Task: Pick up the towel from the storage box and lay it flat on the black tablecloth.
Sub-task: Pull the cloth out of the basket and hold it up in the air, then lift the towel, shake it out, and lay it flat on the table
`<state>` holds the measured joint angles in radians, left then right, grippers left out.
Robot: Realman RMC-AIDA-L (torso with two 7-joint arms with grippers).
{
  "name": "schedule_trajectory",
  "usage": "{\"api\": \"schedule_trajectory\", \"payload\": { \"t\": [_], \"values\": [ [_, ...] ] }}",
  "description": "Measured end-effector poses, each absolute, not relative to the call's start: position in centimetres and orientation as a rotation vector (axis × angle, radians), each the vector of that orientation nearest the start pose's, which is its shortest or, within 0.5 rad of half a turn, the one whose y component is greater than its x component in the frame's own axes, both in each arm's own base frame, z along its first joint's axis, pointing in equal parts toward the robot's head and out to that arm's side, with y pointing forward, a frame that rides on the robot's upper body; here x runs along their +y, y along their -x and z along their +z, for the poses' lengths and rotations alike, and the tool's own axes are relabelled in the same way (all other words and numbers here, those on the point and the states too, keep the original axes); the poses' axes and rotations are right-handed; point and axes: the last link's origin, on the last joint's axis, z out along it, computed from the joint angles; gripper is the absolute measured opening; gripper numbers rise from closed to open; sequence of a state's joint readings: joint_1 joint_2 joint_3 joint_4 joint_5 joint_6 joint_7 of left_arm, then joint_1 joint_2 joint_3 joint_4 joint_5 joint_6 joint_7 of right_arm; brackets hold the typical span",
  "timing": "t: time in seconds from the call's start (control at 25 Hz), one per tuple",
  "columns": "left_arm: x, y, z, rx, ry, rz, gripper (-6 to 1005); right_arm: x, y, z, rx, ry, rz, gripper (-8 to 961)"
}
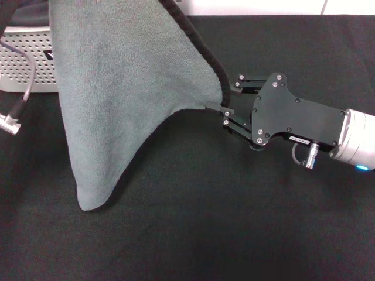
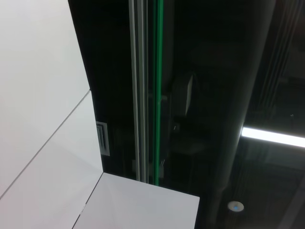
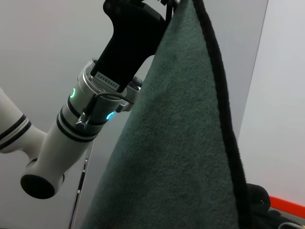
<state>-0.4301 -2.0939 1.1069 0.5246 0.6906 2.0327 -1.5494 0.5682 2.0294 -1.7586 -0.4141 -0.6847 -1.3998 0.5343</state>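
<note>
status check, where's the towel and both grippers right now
Right gripper part open at towel edge. Left gripper holds the top corner, high. Towel hangs above the black tablecloth, clear of the storage box. Nothing in the way.

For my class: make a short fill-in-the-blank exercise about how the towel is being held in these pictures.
1. The right gripper is part open at the towel's black ____.
2. The towel's lowest corner hangs over the black ____.
3. Behind the towel stands the light grey storage ____.
4. In the right wrist view, the left gripper holds the towel's ____ corner.

Missing words: edging; tablecloth; box; top
</note>
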Motion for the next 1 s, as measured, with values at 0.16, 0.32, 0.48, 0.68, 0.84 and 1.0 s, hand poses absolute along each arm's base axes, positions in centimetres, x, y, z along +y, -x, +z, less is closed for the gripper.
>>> {"api": "schedule_trajectory", "payload": {
  "t": [0.16,0.32,0.48,0.68,0.84,1.0],
  "values": [
    [28.1,18.9,7.4,-0.448,2.082,-2.303,30,32.3,-18.2,-6.0,-0.216,2.511,1.111,302],
    [27.9,19.2,7.5,-0.454,2.061,-2.304,31,32.3,-18.2,-6.0,-0.224,2.51,1.108,296],
    [27.9,19.3,7.5,-0.456,2.063,-2.303,31,32.2,-18.1,-6.2,-0.239,2.519,1.106,135],
    [27.8,19.4,7.5,-0.461,2.061,-2.299,31,32.0,-17.9,-6.4,-0.264,2.534,1.102,35],
    [27.6,19.6,7.5,-0.468,2.057,-2.294,32,31.9,-18.0,-6.4,-0.272,2.53,1.101,5],
    [27.4,20.2,7.5,-0.484,2.081,-2.257,32,31.6,-18.0,-5.8,-0.277,2.502,1.121,5]
  ]
}}
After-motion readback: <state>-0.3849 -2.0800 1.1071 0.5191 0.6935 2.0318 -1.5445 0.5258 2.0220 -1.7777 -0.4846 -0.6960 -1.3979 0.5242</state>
